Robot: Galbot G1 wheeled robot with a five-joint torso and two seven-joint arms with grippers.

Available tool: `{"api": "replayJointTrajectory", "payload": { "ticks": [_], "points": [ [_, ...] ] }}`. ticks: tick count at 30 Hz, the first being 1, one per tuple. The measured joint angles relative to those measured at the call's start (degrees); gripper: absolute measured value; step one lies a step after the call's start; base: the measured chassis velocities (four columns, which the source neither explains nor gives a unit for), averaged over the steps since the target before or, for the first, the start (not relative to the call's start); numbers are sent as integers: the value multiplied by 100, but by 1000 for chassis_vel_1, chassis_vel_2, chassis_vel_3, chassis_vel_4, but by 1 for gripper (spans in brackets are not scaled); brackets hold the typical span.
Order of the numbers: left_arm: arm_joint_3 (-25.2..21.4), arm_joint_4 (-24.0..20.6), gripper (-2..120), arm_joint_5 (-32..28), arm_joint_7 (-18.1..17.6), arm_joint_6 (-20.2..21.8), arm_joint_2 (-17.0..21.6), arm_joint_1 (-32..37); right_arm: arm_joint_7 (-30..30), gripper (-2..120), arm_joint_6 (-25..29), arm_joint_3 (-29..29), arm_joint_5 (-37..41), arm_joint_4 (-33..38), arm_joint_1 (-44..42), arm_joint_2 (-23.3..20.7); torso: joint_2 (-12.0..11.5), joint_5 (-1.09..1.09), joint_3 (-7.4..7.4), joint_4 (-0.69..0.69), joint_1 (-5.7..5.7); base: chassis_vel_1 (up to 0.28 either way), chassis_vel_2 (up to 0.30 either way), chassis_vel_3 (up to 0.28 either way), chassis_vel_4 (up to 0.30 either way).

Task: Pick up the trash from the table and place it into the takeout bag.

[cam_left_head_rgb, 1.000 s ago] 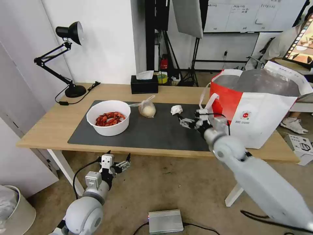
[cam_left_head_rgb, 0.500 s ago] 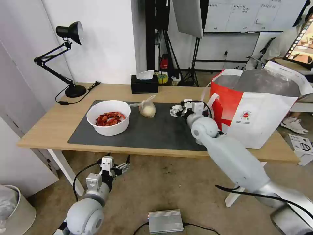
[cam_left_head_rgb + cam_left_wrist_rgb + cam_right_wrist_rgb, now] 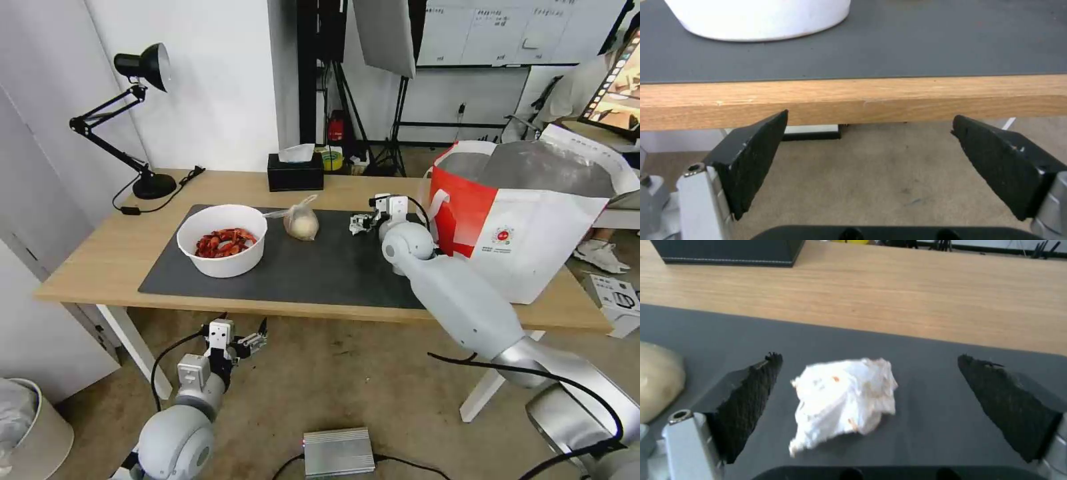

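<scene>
Crumpled white tissue (image 3: pixel 843 400) on mat, between right gripper (image 3: pixel 869 386) fingers — spread wide, untouched

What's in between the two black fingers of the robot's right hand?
The crumpled white tissue lies on the dark grey mat between the open right end effector's fingers, untouched on both sides, as the right wrist view shows.

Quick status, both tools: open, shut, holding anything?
Left tool: open, empty, below the table edge.
Right tool: open, straddling the tissue, not gripping.
</scene>
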Motion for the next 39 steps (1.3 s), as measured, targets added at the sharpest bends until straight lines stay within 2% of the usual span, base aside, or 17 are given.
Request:
{"api": "replayJointTrajectory", "payload": {
  "ticks": [9,31,33,35,37,39],
  "points": [
    [29,45,100,-2,2,-56,3,-16,-25,100,-94,-2,-206,-581,221,398,0,0,0,0,0,0,0,0,0],
    [157,190,100,-37,24,-90,37,-189,225,99,-544,119,-338,-1137,410,860,0,0,0,0,0,0,0,0,0],
    [161,193,100,-39,27,-90,39,-194,244,97,-570,137,-327,-1172,424,879,0,0,0,0,0,0,0,0,0],
    [162,203,100,-40,32,-99,41,-196,317,86,-613,182,-294,-1245,444,931,0,0,0,0,0,0,0,0,0],
    [162,211,100,-41,34,-109,43,-196,360,82,-641,205,-282,-1275,446,961,0,0,0,0,0,0,0,0,0],
    [156,219,100,-43,37,-138,55,-196,427,72,-675,229,-222,-1305,446,1001,0,0,0,0,0,0,0,0,0]
  ]
}}
